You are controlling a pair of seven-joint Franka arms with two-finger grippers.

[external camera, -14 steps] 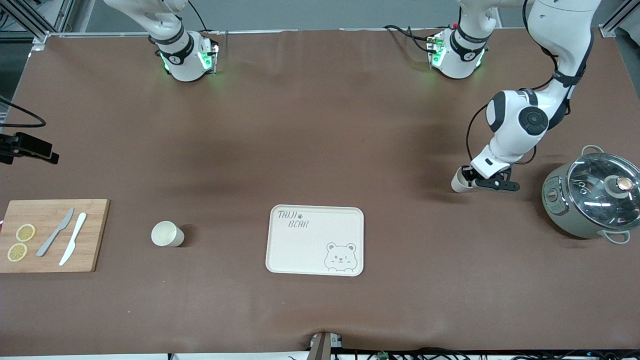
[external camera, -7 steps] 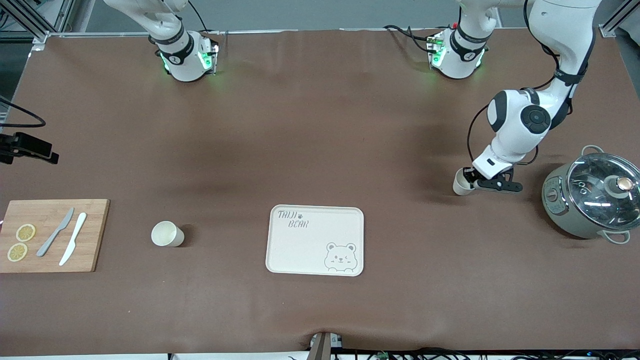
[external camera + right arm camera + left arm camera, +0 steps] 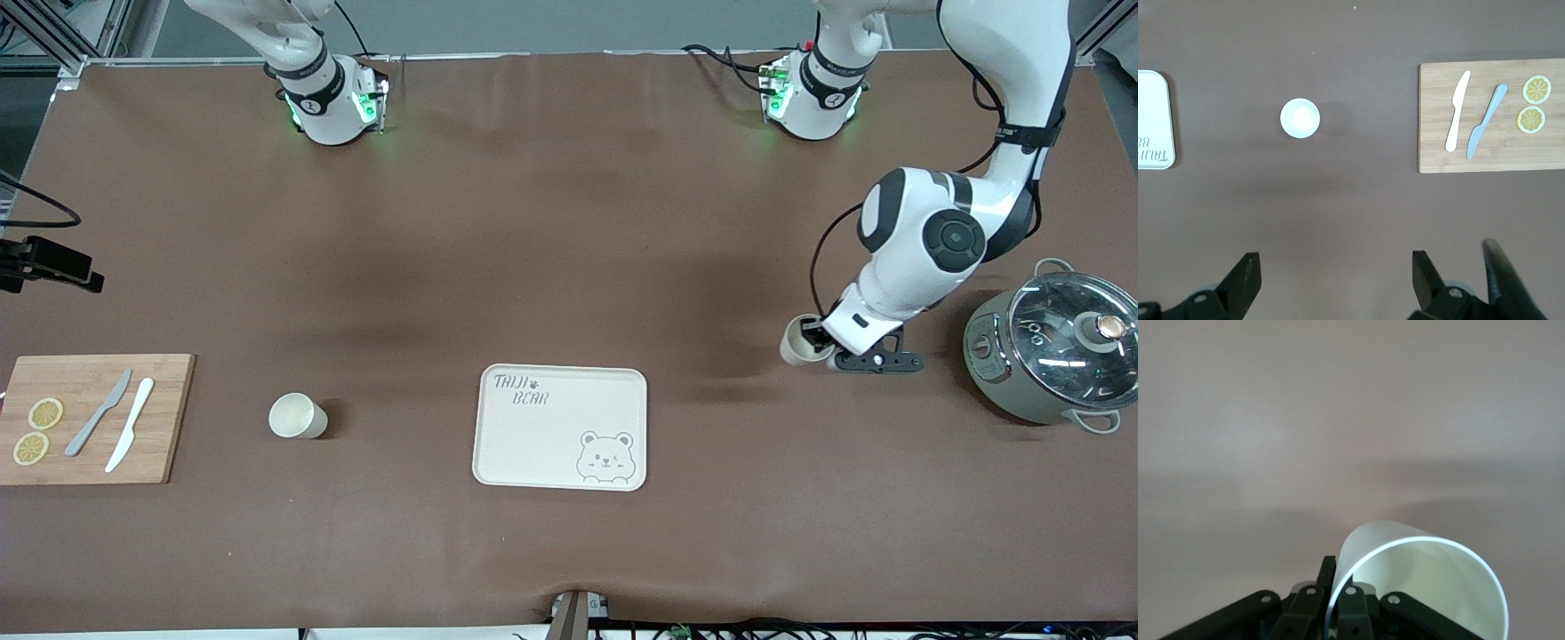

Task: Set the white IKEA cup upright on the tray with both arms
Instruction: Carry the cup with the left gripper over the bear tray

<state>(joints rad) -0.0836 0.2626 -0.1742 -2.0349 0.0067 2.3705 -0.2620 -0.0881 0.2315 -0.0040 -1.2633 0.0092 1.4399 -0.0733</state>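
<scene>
— What has shifted since a second ago?
— Carried by the left gripper (image 3: 813, 340), one white plastic cup (image 3: 797, 342) is now sitting closer to the cream rectangular bear-printed tray (image 3: 562, 428) than it was, and the white arm above it is standing taller. Nothing else on the brown table (image 3: 533, 222) is changing place.

— Going across, what is lying where?
— At the right arm's end, a wooden cutting board (image 3: 93, 419) is carrying two lemon slices (image 3: 37, 430), a grey knife (image 3: 99, 412) and a white knife (image 3: 130, 425). Beside it a second white cup (image 3: 297, 416) is standing upright, well apart from either pair of fingers. The tray is lying between that cup and the left gripper's fingers.

— How are the fingers holding?
— The left ones are clamping the carried cup's rim, one finger (image 3: 1348, 600) inside the wall. The right gripper (image 3: 1331, 277) is waiting spread wide, high over the table.

— And past the left fingers?
— A grey-green pot with a glass lid (image 3: 1053, 347) is standing.
</scene>
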